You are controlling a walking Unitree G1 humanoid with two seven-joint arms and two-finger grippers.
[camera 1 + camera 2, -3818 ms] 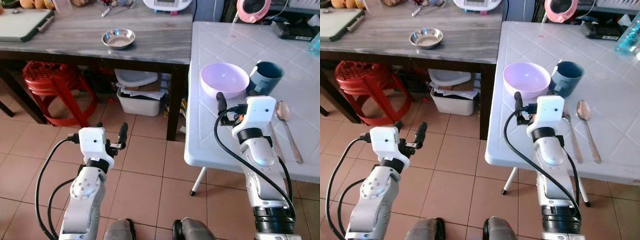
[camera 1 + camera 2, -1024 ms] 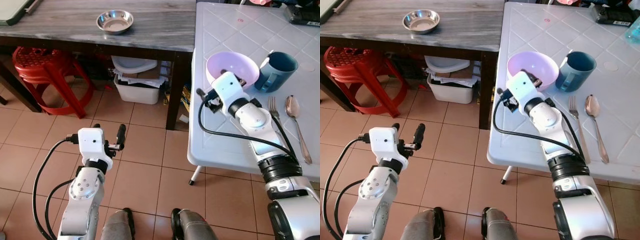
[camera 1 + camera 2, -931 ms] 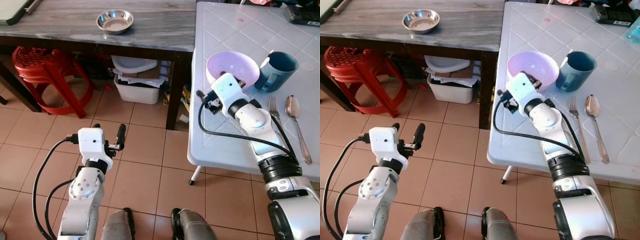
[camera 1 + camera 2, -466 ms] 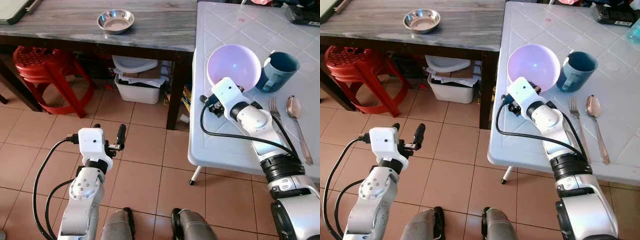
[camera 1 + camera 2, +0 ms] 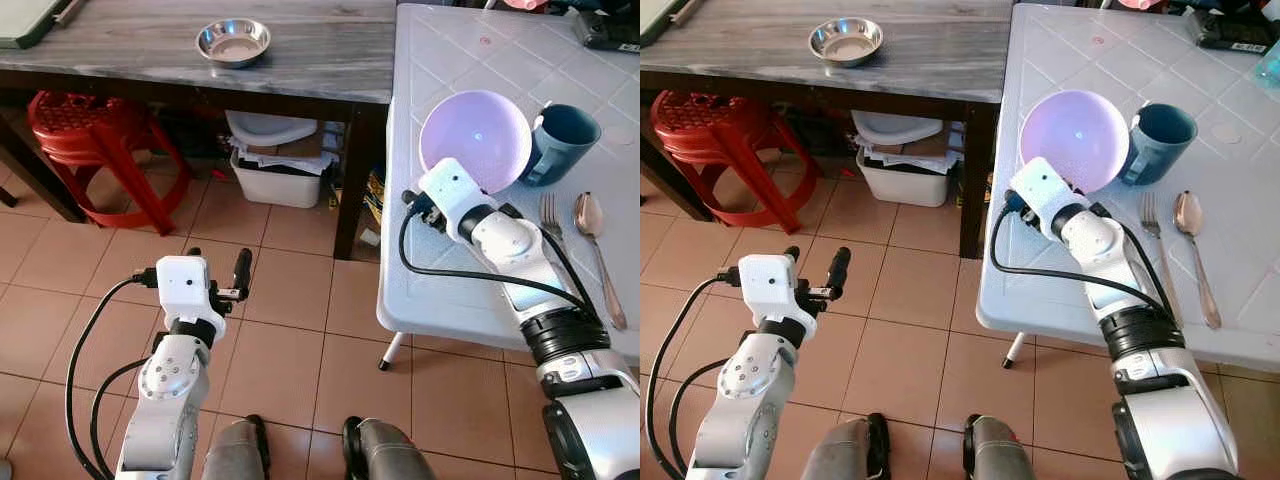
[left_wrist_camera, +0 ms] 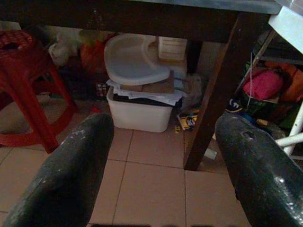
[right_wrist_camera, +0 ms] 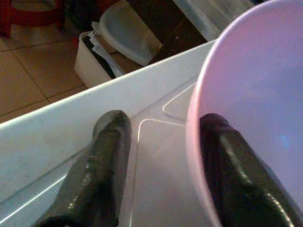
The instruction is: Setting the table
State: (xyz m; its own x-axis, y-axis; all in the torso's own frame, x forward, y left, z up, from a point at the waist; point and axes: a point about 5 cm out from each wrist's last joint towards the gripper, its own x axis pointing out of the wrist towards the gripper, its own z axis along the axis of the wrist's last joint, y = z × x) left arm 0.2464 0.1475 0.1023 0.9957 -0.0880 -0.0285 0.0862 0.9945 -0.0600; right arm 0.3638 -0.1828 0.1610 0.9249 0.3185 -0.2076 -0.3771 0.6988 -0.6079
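Observation:
A purple bowl (image 5: 475,140) stands steeply tilted near the left edge of the white table (image 5: 450,290), its inside facing me. My right gripper (image 7: 163,125) is open around the bowl's near rim, one finger inside and one outside. To the right of the bowl are a blue mug (image 5: 562,140), a fork (image 5: 548,215) and a spoon (image 5: 592,225). My left gripper (image 5: 220,265) hangs open over the tiled floor with nothing in it.
A grey wooden table (image 5: 130,50) on the left carries a small steel bowl (image 5: 232,40). Under it stand a red stool (image 5: 80,130) and a white bin (image 5: 280,185) with a lid on top. A dark table leg (image 5: 350,190) runs close to the white table's edge.
The bowl went from flat on the table to steeply tilted at my right gripper, then shifted slightly right. The left arm has not moved.

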